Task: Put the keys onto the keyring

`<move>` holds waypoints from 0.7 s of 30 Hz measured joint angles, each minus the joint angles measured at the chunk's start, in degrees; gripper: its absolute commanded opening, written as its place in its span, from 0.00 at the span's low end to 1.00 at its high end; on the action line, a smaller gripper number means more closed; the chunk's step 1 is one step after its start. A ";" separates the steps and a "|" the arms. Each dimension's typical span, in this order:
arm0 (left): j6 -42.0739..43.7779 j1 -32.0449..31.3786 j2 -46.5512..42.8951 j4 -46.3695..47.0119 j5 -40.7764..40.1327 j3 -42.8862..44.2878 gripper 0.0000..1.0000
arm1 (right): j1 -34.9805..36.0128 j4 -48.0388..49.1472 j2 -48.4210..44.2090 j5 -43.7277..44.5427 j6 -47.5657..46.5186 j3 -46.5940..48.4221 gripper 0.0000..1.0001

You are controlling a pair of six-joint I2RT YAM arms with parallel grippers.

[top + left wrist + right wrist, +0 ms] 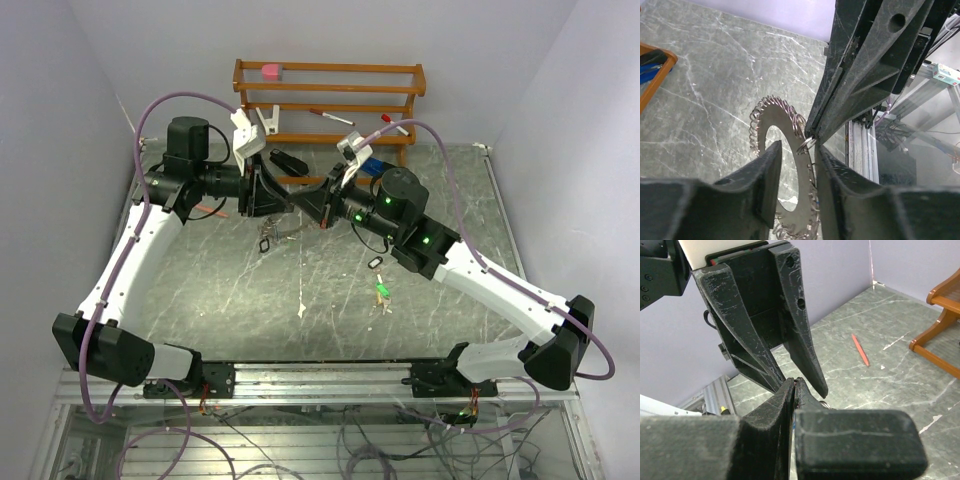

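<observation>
The keyring (774, 114) is a flat silver hoop fringed with small rings. It hangs under the two grippers over the table's middle (268, 238). My left gripper (283, 197) is open. Its fingers (765, 185) stand either side of the hoop's right band with a gap showing. My right gripper (308, 203) comes in from the right, tip to tip with the left one. It is shut (796, 382) on a small split ring (805, 145) at the hoop's edge. A black-tagged key (375, 263) and a green-tagged key (382, 292) lie loose on the table.
A wooden rack (330, 92) stands at the back with a pink block (270, 70), pens and white clips on it. A red pen (860, 350) lies on the marble table. A blue object (370, 165) and a black one (288, 160) lie under the rack.
</observation>
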 measured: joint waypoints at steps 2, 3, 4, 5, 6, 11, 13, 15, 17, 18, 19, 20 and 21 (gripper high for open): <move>0.20 -0.07 -0.04 0.00 -0.02 0.00 0.33 | -0.15 0.04 0.00 0.26 -0.02 0.00 0.00; 0.31 -0.09 -0.07 -0.02 -0.02 0.00 0.31 | -0.17 0.07 0.00 0.42 -0.04 0.00 0.00; 0.44 -0.11 -0.09 -0.04 -0.02 0.00 0.29 | -0.20 0.09 0.00 0.50 -0.04 0.00 0.00; 0.63 -0.13 -0.09 -0.07 0.02 0.00 0.27 | -0.20 0.09 0.00 0.63 -0.04 0.00 0.00; 0.83 -0.15 -0.09 -0.09 0.04 0.00 0.25 | -0.22 0.09 0.00 0.68 -0.04 0.00 0.00; 1.88 -0.15 -0.11 -0.52 0.17 0.00 0.13 | -0.20 0.07 0.00 0.68 -0.04 0.00 0.00; 2.51 -0.13 -0.11 -0.61 0.17 0.04 0.10 | -0.20 0.04 0.00 0.66 -0.04 0.00 0.00; 3.23 -0.09 -0.11 -0.96 0.20 0.28 0.07 | -0.20 0.07 0.00 0.63 -0.04 0.00 0.00; 3.93 -0.09 -0.11 -1.44 0.35 0.55 0.07 | -0.20 0.07 -0.11 0.61 -0.02 0.00 0.00; 4.22 -0.09 -0.11 -1.70 0.39 0.79 0.07 | -0.20 0.11 -0.17 0.61 -0.02 0.00 0.00; 4.50 -0.09 -0.11 -1.99 0.42 1.01 0.07 | -0.20 0.15 -0.24 0.63 0.00 0.00 0.00; 4.81 -0.09 -0.11 -2.25 0.48 1.20 0.07 | -0.20 0.17 -0.39 0.61 0.02 -0.02 0.00; 5.16 -0.11 -0.11 -2.60 0.63 1.44 0.07 | -0.20 0.17 -0.52 0.63 0.02 -0.04 0.00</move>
